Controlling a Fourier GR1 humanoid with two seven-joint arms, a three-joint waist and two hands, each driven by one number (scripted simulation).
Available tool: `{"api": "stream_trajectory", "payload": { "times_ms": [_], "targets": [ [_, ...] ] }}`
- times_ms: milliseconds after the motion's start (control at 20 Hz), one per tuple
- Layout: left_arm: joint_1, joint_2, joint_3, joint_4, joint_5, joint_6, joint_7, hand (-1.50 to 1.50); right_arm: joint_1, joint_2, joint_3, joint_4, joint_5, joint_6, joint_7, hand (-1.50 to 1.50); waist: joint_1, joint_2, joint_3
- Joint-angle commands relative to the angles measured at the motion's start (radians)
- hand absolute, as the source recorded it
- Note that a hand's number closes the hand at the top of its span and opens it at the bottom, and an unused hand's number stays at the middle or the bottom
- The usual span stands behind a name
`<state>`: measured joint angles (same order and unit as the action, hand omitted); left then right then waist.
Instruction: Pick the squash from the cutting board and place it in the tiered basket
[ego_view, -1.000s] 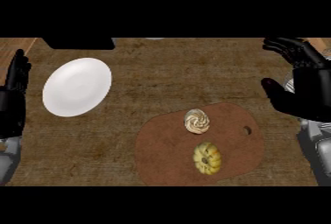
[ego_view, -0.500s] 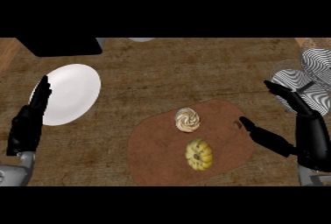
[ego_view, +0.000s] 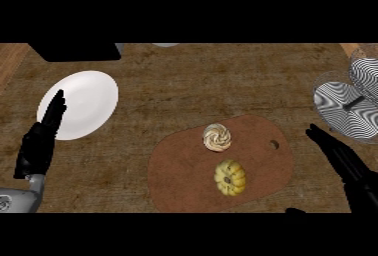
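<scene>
A yellow ribbed squash (ego_view: 229, 177) lies on the brown cutting board (ego_view: 177, 165), near its front. Just behind it on the board sits a cream swirled pastry (ego_view: 218, 137). The tiered basket (ego_view: 347, 102), striped black and white, stands at the right edge. My right hand (ego_view: 343, 157) hangs open to the right of the board, fingers straight and pointing up-left, apart from the squash. My left hand (ego_view: 42, 137) is open at the left edge, fingers up, resting beside the plate.
A white plate (ego_view: 87, 102) lies at the left on the dark wooden counter. A black box (ego_view: 77, 51) sits at the back left, and a grey object (ego_view: 166, 45) peeks in at the top edge.
The view has shifted, so the board and plate sit slightly further left. My right hand has dropped lower at the board's right side. The basket shows more fully.
</scene>
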<state>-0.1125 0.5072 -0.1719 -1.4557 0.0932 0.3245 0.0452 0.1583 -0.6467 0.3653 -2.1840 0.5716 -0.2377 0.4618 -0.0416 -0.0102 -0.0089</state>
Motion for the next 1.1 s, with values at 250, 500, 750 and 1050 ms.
{"api": "stream_trajectory", "payload": {
  "times_ms": [250,500,750,1050],
  "targets": [
    [-0.064,-0.019,-0.014,0.031,-0.007,-0.032,0.013,0.0,-0.159,-0.039,0.186,-0.253,0.156,0.412,0.573,-1.5,0.05,0.012,0.0],
    [-0.063,-0.039,-0.02,0.029,-0.03,-0.027,-0.006,0.0,-0.377,0.17,0.317,-0.094,0.208,0.506,0.838,-1.5,0.061,0.011,0.004],
    [-0.066,-0.026,0.01,0.051,-0.015,-0.05,-0.005,0.0,-0.426,0.326,0.391,0.026,0.237,0.556,0.929,-1.5,0.056,0.009,0.004],
    [-0.043,-0.039,-0.004,-0.015,-0.034,-0.031,0.026,0.0,-0.402,0.377,0.397,0.132,0.29,0.596,0.937,-1.5,0.048,0.004,0.007]
  ]
}}
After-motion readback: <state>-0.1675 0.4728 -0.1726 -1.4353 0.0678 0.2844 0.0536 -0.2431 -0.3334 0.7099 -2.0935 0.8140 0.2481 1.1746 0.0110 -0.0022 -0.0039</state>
